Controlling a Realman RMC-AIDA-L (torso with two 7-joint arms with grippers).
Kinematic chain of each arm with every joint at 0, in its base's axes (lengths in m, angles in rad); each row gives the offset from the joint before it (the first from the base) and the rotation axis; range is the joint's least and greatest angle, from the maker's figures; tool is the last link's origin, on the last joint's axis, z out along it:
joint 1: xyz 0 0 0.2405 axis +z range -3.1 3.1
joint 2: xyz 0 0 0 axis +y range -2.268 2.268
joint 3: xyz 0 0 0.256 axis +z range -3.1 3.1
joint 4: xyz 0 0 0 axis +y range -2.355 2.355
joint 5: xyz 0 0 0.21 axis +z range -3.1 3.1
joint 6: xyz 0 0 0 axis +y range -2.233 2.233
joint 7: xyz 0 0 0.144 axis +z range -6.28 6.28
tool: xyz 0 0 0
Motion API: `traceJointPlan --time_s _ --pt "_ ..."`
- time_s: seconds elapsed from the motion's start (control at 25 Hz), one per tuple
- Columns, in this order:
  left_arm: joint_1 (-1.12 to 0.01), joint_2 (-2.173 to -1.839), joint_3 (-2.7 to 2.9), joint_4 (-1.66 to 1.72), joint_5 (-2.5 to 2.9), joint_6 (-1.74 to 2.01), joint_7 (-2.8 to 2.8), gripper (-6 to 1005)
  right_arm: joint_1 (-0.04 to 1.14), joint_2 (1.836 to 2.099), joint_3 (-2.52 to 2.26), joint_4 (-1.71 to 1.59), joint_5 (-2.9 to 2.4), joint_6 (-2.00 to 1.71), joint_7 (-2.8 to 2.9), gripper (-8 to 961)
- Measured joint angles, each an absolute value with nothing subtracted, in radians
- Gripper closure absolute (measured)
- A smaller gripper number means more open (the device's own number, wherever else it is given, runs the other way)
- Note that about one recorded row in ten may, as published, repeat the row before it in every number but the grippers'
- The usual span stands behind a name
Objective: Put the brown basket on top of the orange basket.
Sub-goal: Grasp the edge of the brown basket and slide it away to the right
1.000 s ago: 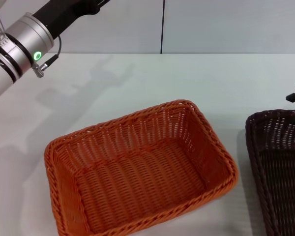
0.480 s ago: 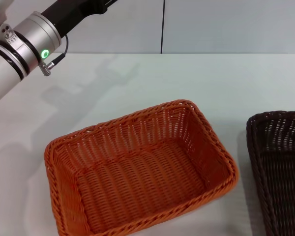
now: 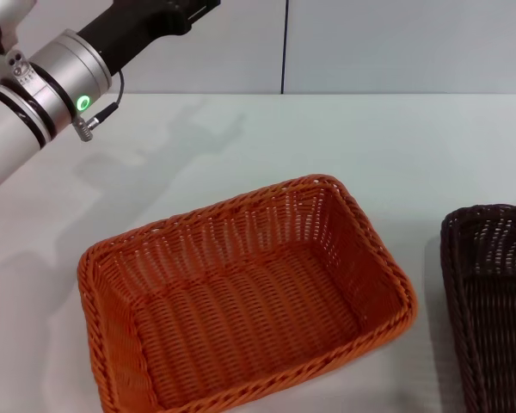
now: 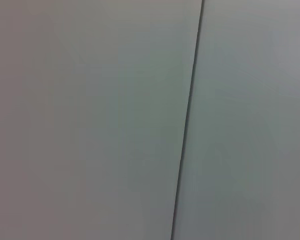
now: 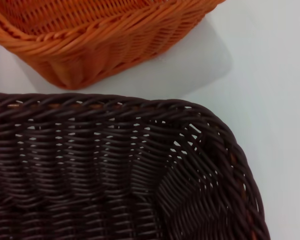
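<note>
The orange basket sits empty on the white table, in the middle of the head view. The brown basket stands to its right, cut off by the frame's right edge. In the right wrist view the brown basket fills the near part, and a corner of the orange basket lies just beyond it with a strip of table between them. My right gripper does not show in any view. My left arm is raised at the upper left, its gripper out of frame.
The white table runs back to a grey wall with a dark vertical seam. The left wrist view shows only that wall and seam.
The brown basket has shifted right and a little toward me in the head view. The dark gripper part seen at the right edge has left the frame. My left arm has swung slightly right.
</note>
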State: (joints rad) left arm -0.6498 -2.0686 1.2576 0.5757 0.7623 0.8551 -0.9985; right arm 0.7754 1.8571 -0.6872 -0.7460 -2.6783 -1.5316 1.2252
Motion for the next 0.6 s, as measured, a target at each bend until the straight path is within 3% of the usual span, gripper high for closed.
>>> traceJointPlan --time_s 0.4,0.6 --pt "-0.645 -2.066 1.247 0.570 0.762 0.853 -0.999 186 0.728 1.817 -0.549 -0.801 -2.638 -1.705 1.220 661" --pt "-0.642 -2.063 1.229 0.569 0.762 0.849 -0.999 186 0.668 1.809 -0.505 -0.839 -2.636 -1.784 1.282 667"
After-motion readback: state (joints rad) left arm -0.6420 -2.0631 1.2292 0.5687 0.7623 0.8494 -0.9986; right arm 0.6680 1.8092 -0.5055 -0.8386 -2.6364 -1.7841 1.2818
